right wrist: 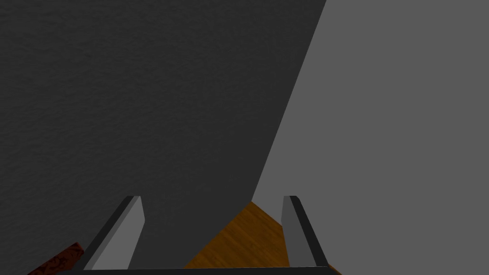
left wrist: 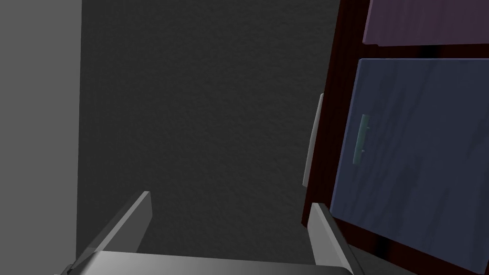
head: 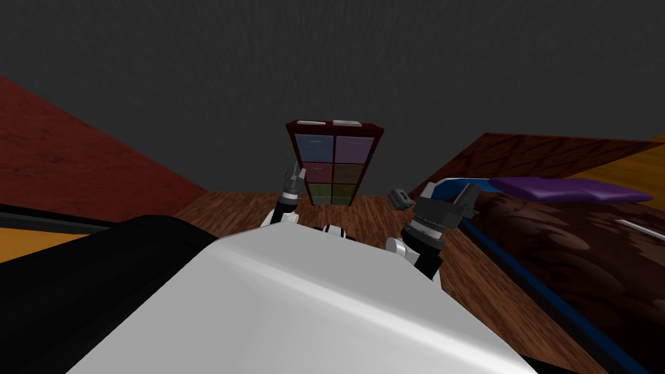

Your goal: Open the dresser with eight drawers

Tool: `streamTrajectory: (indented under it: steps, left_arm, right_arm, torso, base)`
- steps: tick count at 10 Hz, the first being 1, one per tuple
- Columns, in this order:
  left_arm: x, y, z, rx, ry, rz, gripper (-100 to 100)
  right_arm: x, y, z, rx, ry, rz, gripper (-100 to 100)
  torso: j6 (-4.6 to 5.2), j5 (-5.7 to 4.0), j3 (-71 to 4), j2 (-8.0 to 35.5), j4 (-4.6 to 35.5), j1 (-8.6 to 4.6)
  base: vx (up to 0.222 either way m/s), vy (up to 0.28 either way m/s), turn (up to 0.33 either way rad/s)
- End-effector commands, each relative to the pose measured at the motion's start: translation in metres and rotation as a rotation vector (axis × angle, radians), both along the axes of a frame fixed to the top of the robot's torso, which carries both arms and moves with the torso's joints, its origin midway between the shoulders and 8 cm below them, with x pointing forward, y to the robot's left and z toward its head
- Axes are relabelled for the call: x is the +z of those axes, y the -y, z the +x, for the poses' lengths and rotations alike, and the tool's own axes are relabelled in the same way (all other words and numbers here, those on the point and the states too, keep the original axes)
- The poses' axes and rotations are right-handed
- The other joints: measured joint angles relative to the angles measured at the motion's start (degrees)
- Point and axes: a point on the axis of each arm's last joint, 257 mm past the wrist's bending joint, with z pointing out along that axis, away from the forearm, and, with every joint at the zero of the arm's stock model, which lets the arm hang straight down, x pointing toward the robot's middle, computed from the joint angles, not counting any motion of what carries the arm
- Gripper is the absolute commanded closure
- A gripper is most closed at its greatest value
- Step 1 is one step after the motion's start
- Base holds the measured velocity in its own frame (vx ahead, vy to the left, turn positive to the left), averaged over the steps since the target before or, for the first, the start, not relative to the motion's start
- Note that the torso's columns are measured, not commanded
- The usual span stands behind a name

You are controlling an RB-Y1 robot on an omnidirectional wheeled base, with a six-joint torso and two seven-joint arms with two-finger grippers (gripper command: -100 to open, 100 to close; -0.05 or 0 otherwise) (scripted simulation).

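The dresser stands against the dark grey wall straight ahead, with a dark red frame and coloured drawer fronts in two columns. My left gripper is raised in front of its left column, short of it. In the left wrist view my left gripper is open with nothing between its fingers and is aimed at the wall beside the dresser frame. To that side lie a blue drawer front with a small pale green handle and a purple front. My right gripper is open and empty.
A bed with a brown cover, a purple pillow and a blue frame runs along the right, close to my right arm. Wooden floor lies before the dresser. Two flat pale items rest on its top.
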Motion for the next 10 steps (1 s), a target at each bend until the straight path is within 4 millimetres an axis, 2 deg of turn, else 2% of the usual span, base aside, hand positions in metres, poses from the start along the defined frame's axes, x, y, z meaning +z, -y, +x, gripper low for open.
streamTrajectory:
  steps: [1, 10]
  left_arm:
    - [-0.019, -0.004, 0.010, 0.000, -0.040, 0.021, -100]
    - [-0.089, -0.021, 0.036, 0.032, -0.175, 0.027, -100]
  right_arm:
    - [0.000, 0.000, 0.000, 0.000, 0.000, 0.000, 0]
    - [0.000, 0.000, 0.000, 0.000, 0.000, 0.000, 0]
  torso:
    - [0.00, 0.00, 0.01, 0.03, 0.01, -0.01]
    - [0.00, 0.00, 0.06, 0.11, 0.03, 0.00]
  base:
    - [0.119, -0.079, 0.007]
    - [0.101, -0.087, 0.007]
